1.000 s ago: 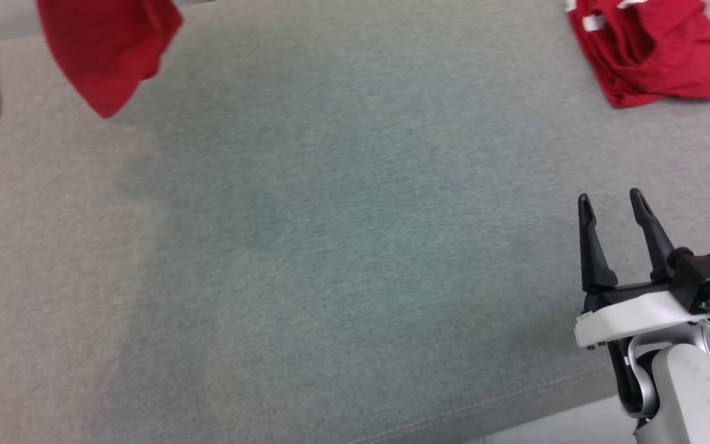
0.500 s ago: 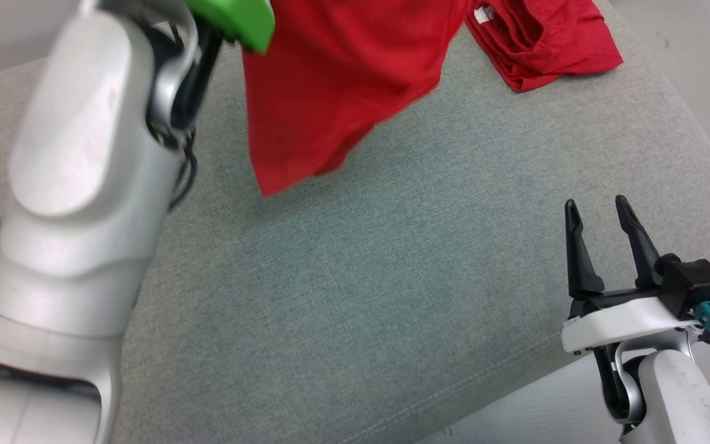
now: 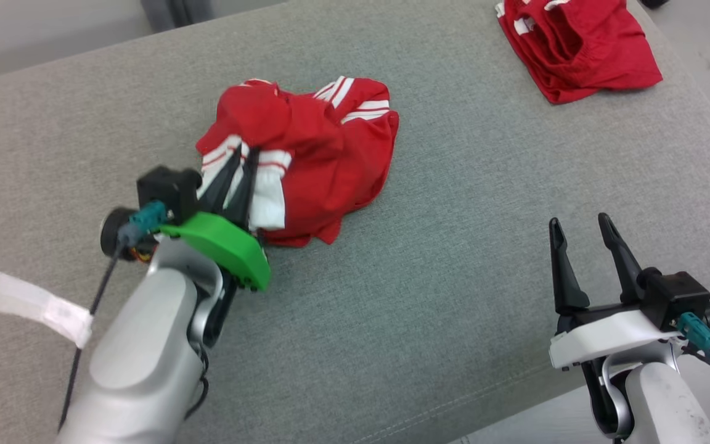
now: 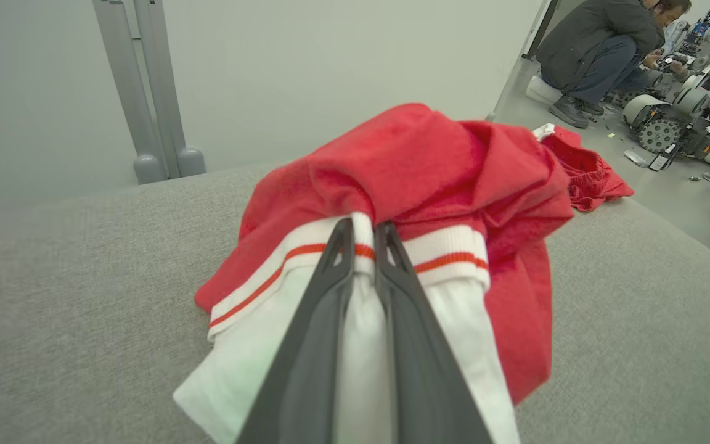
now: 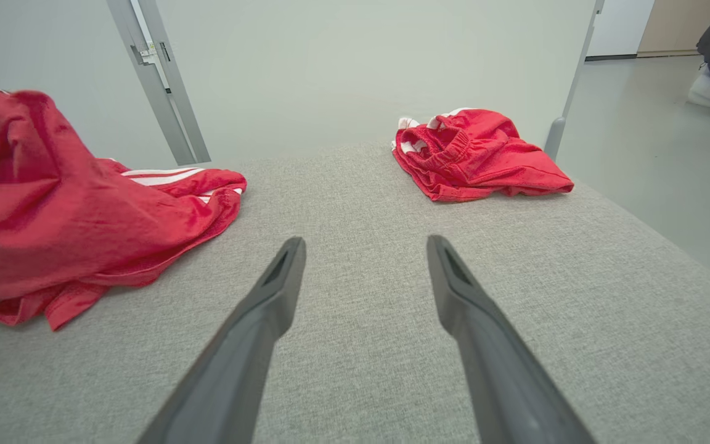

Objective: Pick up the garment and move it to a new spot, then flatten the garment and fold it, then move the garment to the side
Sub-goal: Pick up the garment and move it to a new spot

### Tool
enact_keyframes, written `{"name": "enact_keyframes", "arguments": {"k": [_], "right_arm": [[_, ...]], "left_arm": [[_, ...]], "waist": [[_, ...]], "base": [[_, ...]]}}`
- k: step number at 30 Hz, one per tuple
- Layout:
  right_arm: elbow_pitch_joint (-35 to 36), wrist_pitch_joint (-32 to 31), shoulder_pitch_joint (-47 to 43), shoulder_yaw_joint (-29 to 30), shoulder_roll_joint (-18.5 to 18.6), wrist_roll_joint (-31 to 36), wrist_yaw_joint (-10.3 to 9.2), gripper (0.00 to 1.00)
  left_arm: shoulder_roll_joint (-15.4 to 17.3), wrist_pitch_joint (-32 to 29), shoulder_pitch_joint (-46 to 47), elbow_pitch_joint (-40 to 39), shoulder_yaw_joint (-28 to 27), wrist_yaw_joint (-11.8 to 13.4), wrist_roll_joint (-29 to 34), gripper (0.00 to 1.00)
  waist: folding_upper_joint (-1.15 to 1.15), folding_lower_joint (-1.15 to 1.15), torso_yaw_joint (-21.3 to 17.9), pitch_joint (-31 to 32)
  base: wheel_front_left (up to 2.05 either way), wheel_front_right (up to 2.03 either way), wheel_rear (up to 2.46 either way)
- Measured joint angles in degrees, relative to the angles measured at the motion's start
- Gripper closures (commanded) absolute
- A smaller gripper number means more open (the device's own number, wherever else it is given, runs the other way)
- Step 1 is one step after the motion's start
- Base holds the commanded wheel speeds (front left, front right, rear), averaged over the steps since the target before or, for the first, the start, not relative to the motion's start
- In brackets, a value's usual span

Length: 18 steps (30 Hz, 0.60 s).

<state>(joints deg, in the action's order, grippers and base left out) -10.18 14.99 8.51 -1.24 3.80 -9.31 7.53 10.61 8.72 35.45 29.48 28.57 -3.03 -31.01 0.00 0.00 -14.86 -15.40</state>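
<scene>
Cushion of grey fabric spreads under both arms, and on it the red garment with white stripes lies crumpled in a heap. From the left gripper the bulk of the cloth mounds just beyond the fingertips and off to their right, so the heap's long axis seems to run from the pinched end away toward the far right. A second red garment lies well apart, far ahead of the right gripper and slightly to the right of its fingers.

The left fingers are drawn narrow, nipping the garment at its white ribbed cuff; the left wrist view shows the two tips pressed nearly together on the red-lined band. The right fingers stand wide and hold nothing, above bare cushion. For them the heap sits ahead and well to the left, its loose hem the closest part. Flattening looks likely to turn on that gap: the left arm has one end, and the right arm would have to reach leftward across the cushion for the other.
</scene>
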Motion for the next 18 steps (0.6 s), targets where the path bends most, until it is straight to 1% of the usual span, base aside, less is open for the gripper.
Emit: {"name": "enact_keyframes", "arguments": {"k": [1, 2, 5, 10, 14, 18], "right_arm": [[-0.16, 0.0, -0.21, -0.13, -0.04, 0.0, 0.0, 0.0], [-0.33, 0.0, -0.39, -0.23, -0.07, 0.0, 0.0, 0.0], [-0.57, 0.0, -1.14, -0.37, -0.05, 0.04, 0.0, 0.0], [-0.42, 0.0, -1.9, -0.33, 0.42, 0.36, 0.0, 0.0], [-0.19, 0.0, -2.49, -0.47, 1.09, 0.36, 0.0, 0.0], [0.19, 0.0, -3.41, -0.54, 1.3, 0.37, 0.0, 0.0]], "left_arm": [[0.01, 0.29, -0.91, 0.18, 0.45, 0.0, 0.08, 0.19], [0.05, 0.82, -1.55, 0.25, 0.94, 0.01, 0.37, 0.0], [0.14, 2.4, -2.28, 0.24, 0.6, 0.59, 0.53, 0.0], [1.45, 4.41, -2.88, -1.35, -0.15, 1.12, 1.35, 0.0], [3.3, 5.49, -5.18, -3.37, -1.62, 2.08, 1.96, 0.0], [5.52, 6.06, -8.52, -6.65, -4.43, 3.38, 2.42, 0.0]], "waist": [[0.0, 0.0, 0.27, 0.3], [0.0, 0.0, 0.55, 0.64], [0.0, 0.0, 1.31, 1.77], [0.0, 0.0, 2.94, 3.93], [0.0, 0.0, 4.85, 5.6], [0.0, 0.0, 7.07, 7.19]], "base": [[0.0, 0.0, 0.0], [0.0, 0.0, 0.0], [0.0, 0.0, 0.0], [0.0, 0.0, 0.0], [0.0, 0.0, 0.0], [0.0, 0.0, 0.0]]}}
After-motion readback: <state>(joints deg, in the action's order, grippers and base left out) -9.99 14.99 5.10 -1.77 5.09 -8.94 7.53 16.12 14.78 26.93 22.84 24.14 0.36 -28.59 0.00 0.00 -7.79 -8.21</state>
